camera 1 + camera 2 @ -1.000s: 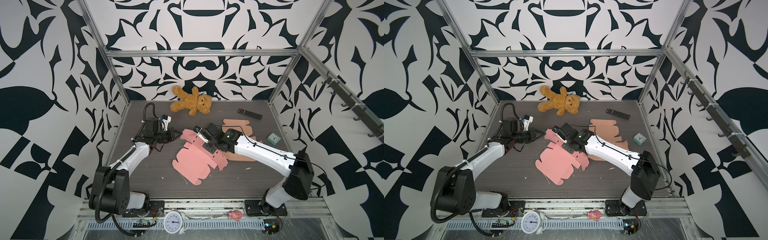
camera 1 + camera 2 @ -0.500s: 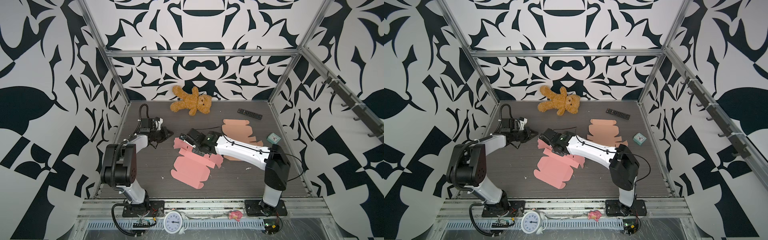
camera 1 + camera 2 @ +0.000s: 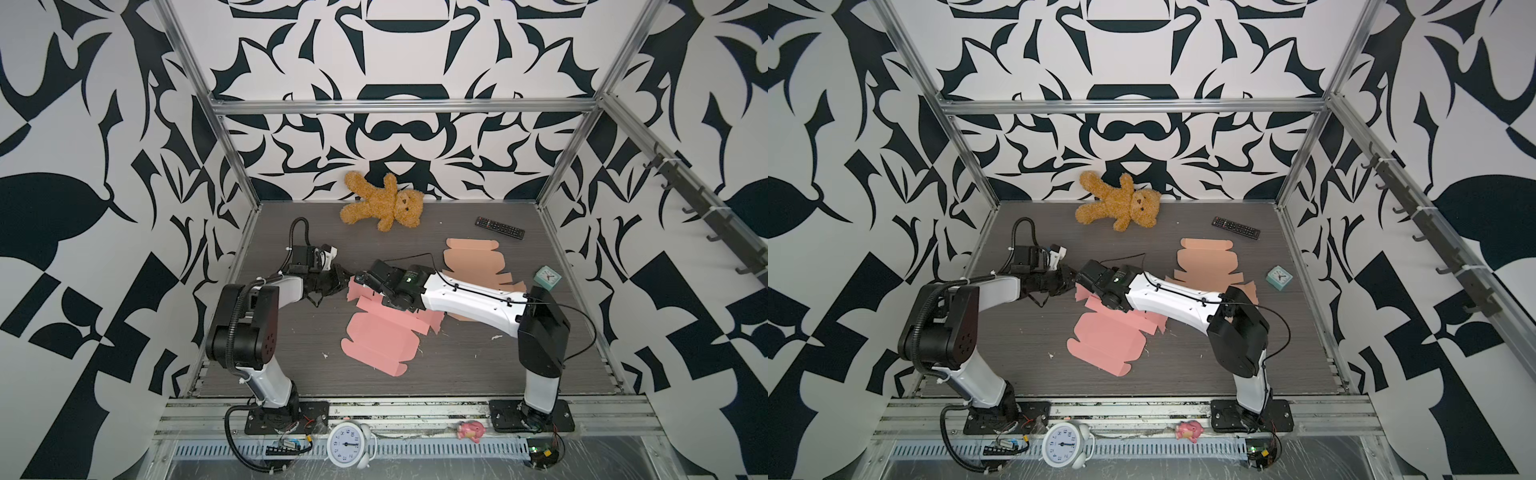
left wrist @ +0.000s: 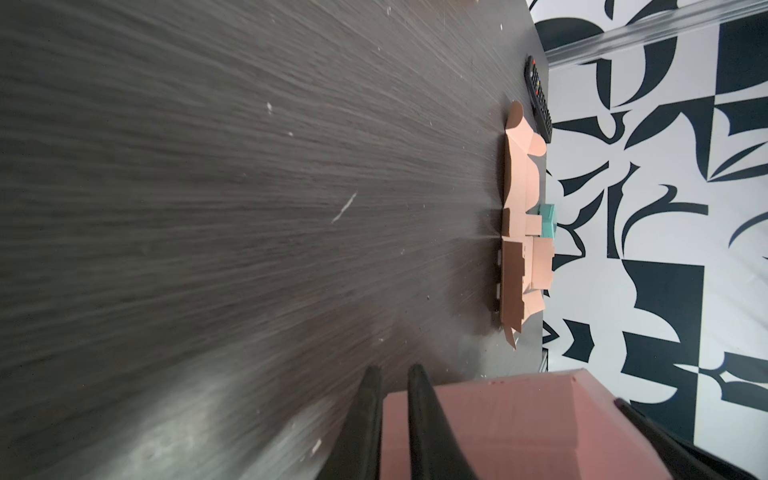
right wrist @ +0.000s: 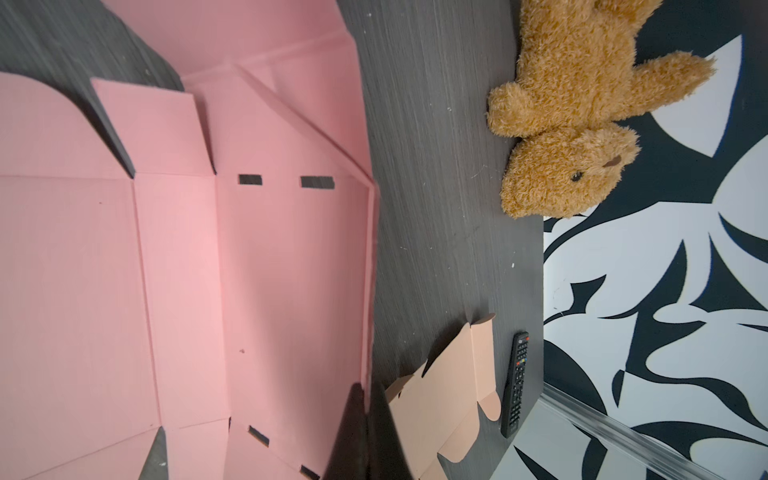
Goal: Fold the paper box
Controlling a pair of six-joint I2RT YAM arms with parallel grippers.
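Front rail: one white alarm clock point(image 3: 348, 444) and one pink toy point(image 3: 471, 431), too small to identify.

On the table point(image 3: 478, 365) are two flat box blanks. The pink box blank point(image 3: 376, 340) lies at table centre. Its long axis runs near to far, with the rounded tuck flap toward the front and the far end lifted. The right arm point(image 3: 469, 297) hides its far-right portion in both top views.

The right gripper point(image 5: 365, 387) has its jaws pressed together on the edge of the raised far panel. The left gripper point(image 4: 395, 374) is at the same end, jaws a narrow gap apart with pink card showing there. Whether they grip cannot be told.

Beyond:
- one tan box blank point(image 3: 473, 259), partly under the right arm
- one teal clock point(image 3: 547, 277)
- one remote point(image 3: 500, 227)
- one teddy bear point(image 3: 384, 202) at the back wall
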